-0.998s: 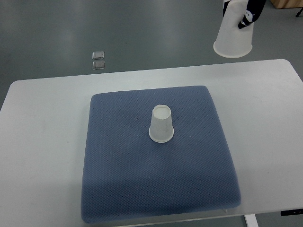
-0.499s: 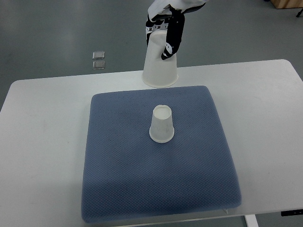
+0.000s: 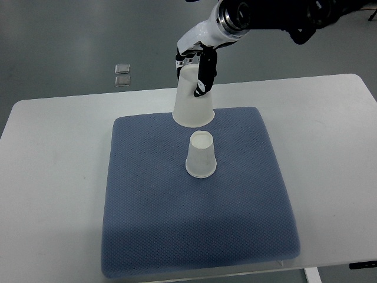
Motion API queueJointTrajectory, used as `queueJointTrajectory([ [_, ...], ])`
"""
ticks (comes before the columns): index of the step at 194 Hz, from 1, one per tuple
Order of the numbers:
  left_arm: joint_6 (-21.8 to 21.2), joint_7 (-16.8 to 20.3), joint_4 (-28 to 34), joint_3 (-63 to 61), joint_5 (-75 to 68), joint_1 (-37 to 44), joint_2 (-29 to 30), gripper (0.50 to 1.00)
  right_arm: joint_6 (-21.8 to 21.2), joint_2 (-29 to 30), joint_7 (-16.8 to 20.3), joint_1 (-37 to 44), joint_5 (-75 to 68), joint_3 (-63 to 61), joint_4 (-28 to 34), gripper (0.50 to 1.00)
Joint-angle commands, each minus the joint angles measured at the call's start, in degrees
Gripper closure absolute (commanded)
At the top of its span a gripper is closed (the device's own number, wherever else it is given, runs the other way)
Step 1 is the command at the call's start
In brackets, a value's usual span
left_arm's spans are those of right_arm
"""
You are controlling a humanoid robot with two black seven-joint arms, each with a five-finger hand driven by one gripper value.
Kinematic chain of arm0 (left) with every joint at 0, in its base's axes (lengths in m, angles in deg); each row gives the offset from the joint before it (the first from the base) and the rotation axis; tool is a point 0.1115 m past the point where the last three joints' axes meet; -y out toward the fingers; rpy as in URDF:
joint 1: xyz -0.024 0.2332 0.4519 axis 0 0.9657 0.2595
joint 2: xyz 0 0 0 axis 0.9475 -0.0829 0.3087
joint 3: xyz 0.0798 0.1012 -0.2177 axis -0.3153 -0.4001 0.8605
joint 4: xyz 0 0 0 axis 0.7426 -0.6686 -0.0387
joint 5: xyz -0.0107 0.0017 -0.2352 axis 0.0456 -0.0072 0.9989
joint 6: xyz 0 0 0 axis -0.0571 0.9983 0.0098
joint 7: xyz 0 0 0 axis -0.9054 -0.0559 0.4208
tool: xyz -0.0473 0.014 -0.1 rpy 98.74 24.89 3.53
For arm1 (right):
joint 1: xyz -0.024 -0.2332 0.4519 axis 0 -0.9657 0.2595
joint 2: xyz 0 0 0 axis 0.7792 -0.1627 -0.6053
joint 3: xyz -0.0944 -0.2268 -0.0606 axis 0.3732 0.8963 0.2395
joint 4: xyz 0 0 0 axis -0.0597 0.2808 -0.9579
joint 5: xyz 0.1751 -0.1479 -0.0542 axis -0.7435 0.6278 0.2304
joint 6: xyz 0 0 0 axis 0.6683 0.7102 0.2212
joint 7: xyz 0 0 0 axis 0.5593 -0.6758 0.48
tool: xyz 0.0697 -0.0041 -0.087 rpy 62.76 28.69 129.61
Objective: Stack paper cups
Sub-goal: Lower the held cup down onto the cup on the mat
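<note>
A white paper cup (image 3: pixel 201 156) stands upside down near the middle of the blue mat (image 3: pixel 147 206). A second, larger-looking white paper cup (image 3: pixel 191 103) hangs upside down in the air just beyond it, over the mat's far edge. My right hand (image 3: pixel 195 62) is shut on that cup's top end, its black fingers (image 3: pixel 206 73) down the cup's side. Its arm (image 3: pixel 271 15) reaches in from the upper right. The held cup's open rim faces down, a little behind and to the left of the standing cup.
The mat lies on a white table (image 3: pixel 53 177) whose far edge runs just behind the held cup. Two small clear squares (image 3: pixel 122 73) lie on the grey floor beyond the table at the upper left.
The right hand has carried the cup from the upper right corner leftward and down toward the mat. The standing cup has not moved.
</note>
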State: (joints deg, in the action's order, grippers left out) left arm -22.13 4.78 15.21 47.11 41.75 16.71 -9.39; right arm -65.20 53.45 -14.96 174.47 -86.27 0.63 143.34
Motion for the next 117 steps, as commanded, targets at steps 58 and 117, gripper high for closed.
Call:
queueJointTrajectory([
  [58, -0.1, 0.0, 0.2, 0.1, 0.0, 0.1, 0.0, 0.5, 4.7, 0.0, 0.1, -2.8, 0.0, 0.1, 4.0, 0.94],
  [117, -0.1, 0.0, 0.2, 0.1, 0.0, 0.1, 0.0, 0.5, 7.5, 0.0, 0.1, -3.8, 0.0, 0.3, 5.2, 0.94],
])
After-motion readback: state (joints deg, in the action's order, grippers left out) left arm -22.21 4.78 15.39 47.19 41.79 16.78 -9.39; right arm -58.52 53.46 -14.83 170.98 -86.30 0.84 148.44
